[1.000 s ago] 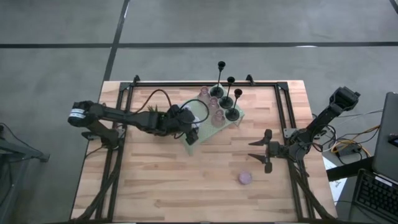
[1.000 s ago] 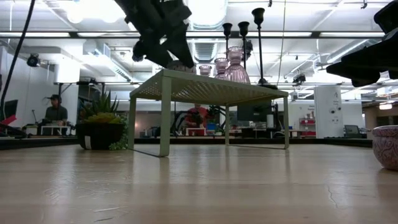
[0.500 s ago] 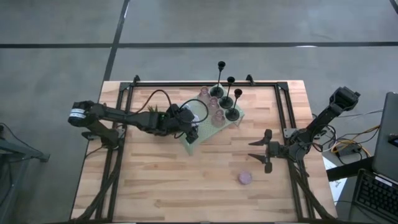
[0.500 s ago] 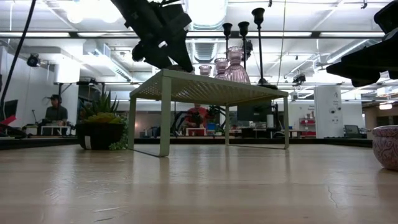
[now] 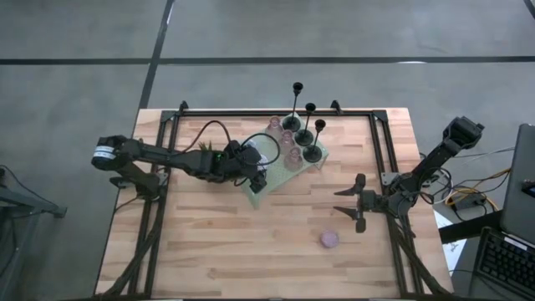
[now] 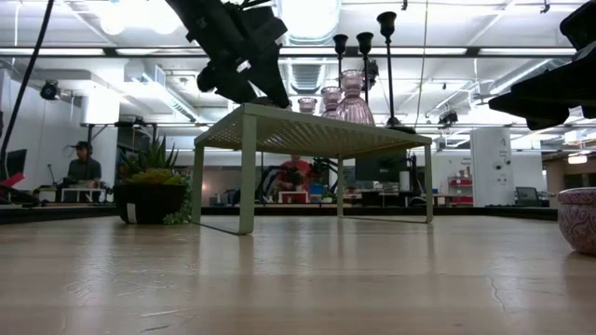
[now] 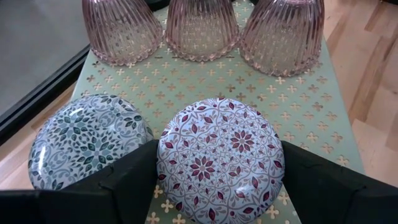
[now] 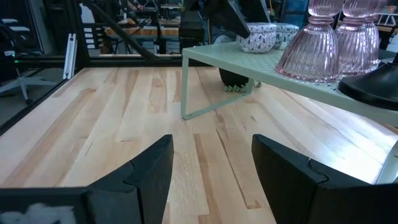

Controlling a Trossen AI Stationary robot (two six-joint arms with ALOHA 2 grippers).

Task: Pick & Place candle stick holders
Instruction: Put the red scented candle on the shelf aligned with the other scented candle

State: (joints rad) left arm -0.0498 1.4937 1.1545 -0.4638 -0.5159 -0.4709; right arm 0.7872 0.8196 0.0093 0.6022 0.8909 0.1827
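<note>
On the pale green perforated stand (image 5: pixel 272 182) stand three slim black sticks (image 5: pixel 309 124) and pinkish glass cups (image 7: pixel 202 28). Two patterned pucks are at its near-left end. The blue-green puck (image 7: pixel 90 146) lies flat on the stand. The pink-patterned puck (image 7: pixel 221 158) is between the fingers of my left gripper (image 5: pixel 255 173), which is still open around it. My right gripper (image 5: pixel 338 203) hangs open over the table's right side with nothing between its fingers. Another pinkish holder (image 5: pixel 329 239) sits on the table near it. My left gripper has yet to close on the pink-patterned puck at two opposite sides of its round rim (image 7: pixel 163 163), one finger beside each. The fingers slant down from the table's left side. The puck lies level, pattern up, at the stand's top (image 7: pixel 298 106). Whether it rests there, I cannot tell.
A spiky green potted plant (image 6: pixel 154 191) stands on the table beside the stand's left end, under my left arm. A black frame (image 5: pixel 251 113) runs around the tabletop. Bare wood (image 5: pixel 251 242) spreads across the table's near half.
</note>
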